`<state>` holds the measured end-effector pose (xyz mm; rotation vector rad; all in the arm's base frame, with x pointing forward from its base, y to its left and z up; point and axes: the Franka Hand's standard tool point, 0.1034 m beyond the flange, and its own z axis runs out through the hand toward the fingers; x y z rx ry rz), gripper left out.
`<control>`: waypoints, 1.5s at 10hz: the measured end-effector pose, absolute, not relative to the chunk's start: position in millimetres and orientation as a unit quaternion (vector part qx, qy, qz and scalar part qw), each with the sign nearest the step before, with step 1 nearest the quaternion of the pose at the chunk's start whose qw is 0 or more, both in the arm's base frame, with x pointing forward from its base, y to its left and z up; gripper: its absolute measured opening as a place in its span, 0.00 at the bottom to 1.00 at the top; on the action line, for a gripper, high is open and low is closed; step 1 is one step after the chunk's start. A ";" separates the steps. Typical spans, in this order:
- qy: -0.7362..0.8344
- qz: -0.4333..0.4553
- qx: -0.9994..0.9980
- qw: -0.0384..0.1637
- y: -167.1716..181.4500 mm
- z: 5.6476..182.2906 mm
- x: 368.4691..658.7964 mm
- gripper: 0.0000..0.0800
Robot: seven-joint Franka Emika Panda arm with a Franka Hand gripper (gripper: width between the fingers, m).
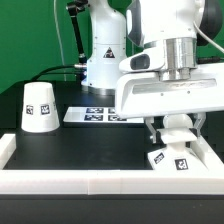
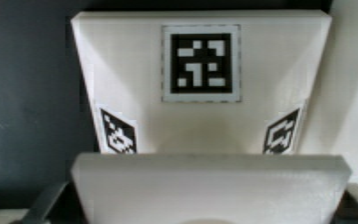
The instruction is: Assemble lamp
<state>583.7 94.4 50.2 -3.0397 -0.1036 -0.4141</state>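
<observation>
My gripper hangs at the exterior view's right, its fingers closed on either side of the lamp base's flat top plate. The held plate is joined by a neck to the square base, which rests on the black table near the front wall and shows tags on its sides. In the wrist view the base shows one large tag and two side tags. The base's top plate is a blurred white block between my dark fingers. The cone shade stands upright at the exterior view's left, far from the gripper.
The marker board lies flat on the table behind the gripper. A white wall runs along the table's front edge, with a side wall at the left. The robot's white base stands at the back.
</observation>
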 end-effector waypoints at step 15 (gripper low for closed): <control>-0.055 -0.154 -0.986 0.035 98.8 47.8 587.9 0.87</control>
